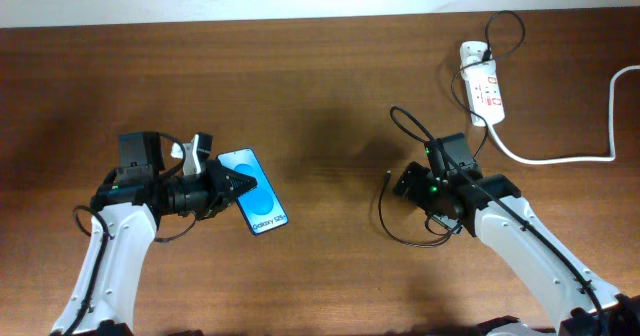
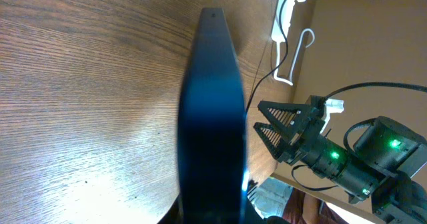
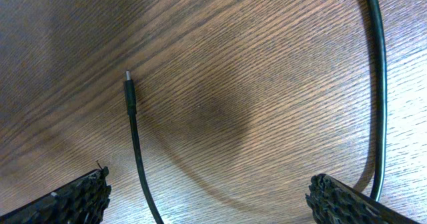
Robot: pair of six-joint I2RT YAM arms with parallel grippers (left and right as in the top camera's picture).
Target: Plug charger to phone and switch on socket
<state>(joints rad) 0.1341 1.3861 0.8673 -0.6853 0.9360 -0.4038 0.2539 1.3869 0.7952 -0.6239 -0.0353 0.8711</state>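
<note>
Overhead, left jaws clamp phone (image 1: 262, 202); right jaws gape over charger (image 3: 131, 99).

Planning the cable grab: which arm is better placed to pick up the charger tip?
Right. The right gripper, open, straddles the charger just behind its connector tip; the left gripper is shut on the phone.

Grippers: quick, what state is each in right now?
Left gripper: closed on the phone.
Right gripper: open, holding nothing; the charger lies loose beneath it.
</note>
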